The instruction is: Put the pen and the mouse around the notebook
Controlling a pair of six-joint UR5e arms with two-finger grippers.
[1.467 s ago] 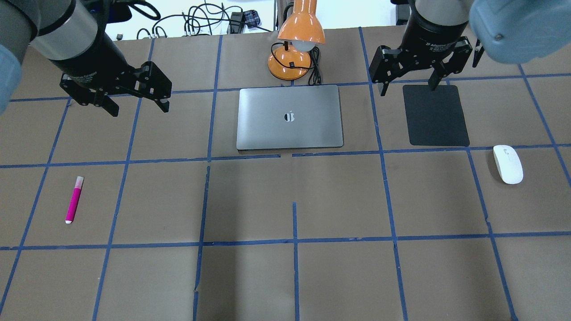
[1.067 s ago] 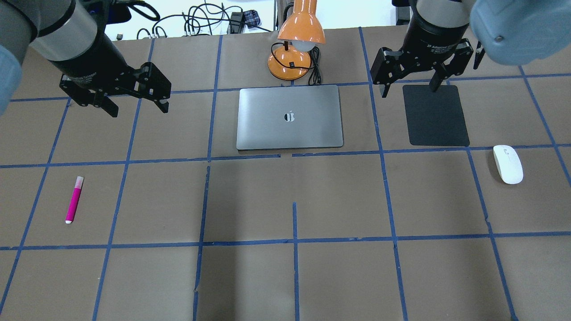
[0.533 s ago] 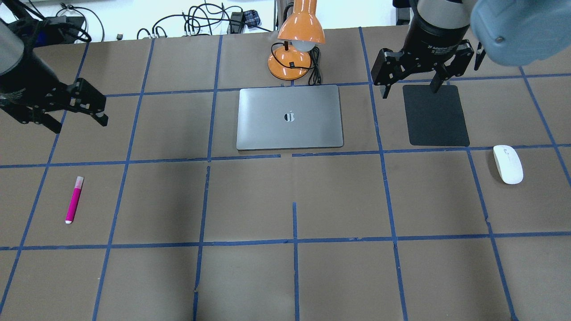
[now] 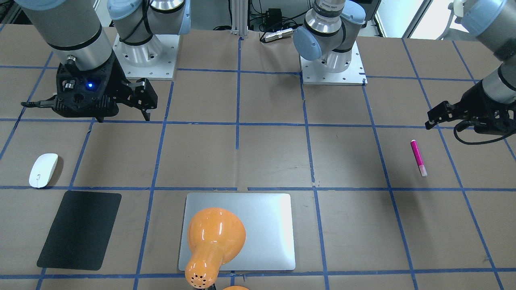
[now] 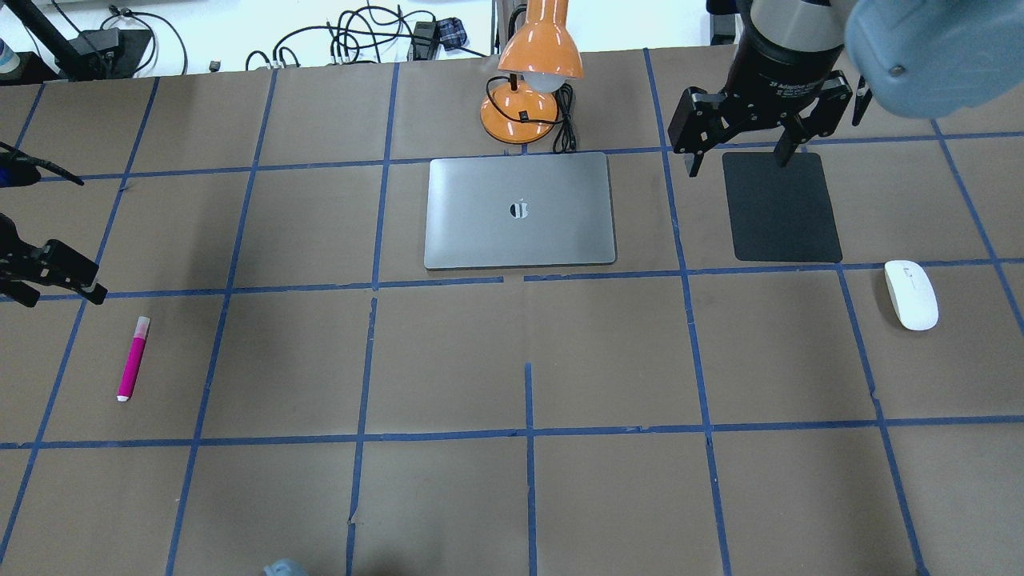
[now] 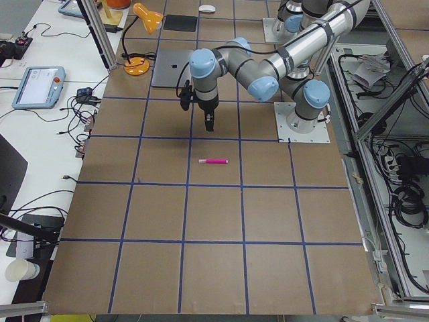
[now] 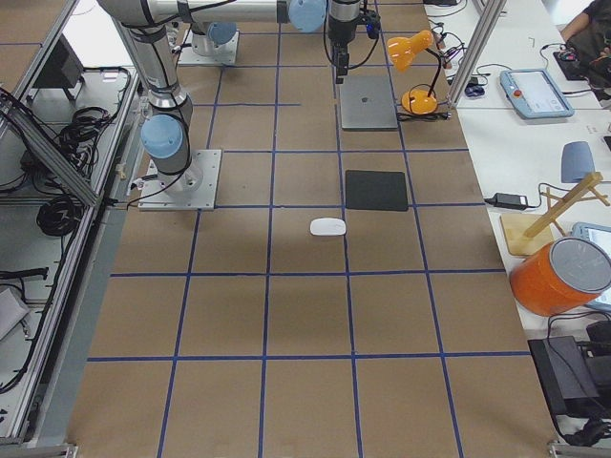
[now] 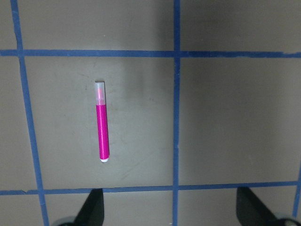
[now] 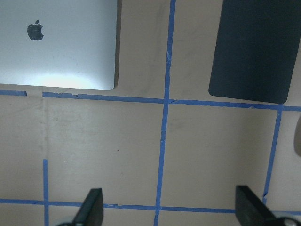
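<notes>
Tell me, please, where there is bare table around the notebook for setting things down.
Bare: the table left of the notebook, the squares on its robot side, and the strip between it and the black mat, under the right tool. Crowded: its far edge, by the orange lamp.

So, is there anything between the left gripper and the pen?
Nothing visible. The pen lies alone on the table, and the open left gripper hovers near it with only flat surface between.
</notes>
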